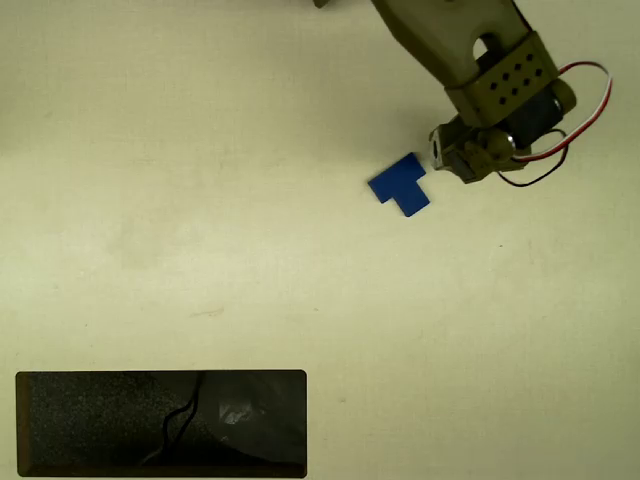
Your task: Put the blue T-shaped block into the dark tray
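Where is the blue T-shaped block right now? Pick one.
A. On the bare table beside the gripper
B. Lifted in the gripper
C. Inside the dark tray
A: the blue T-shaped block lies flat on the table, just left of the gripper in the overhead view, far from the dark tray.

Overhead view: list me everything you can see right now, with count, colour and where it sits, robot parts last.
blue T-shaped block: one, bright blue, flat on the table right of centre, just left of the gripper, outside the tray.
dark tray: one, black and speckled, bottom left corner, holding no block.
table: one, pale cream surface under everything.
arm: one, olive green, reaching in from the top right, with red, white and black wires at its wrist.
gripper: one, at the arm's end beside the block; open or shut cannot be told.
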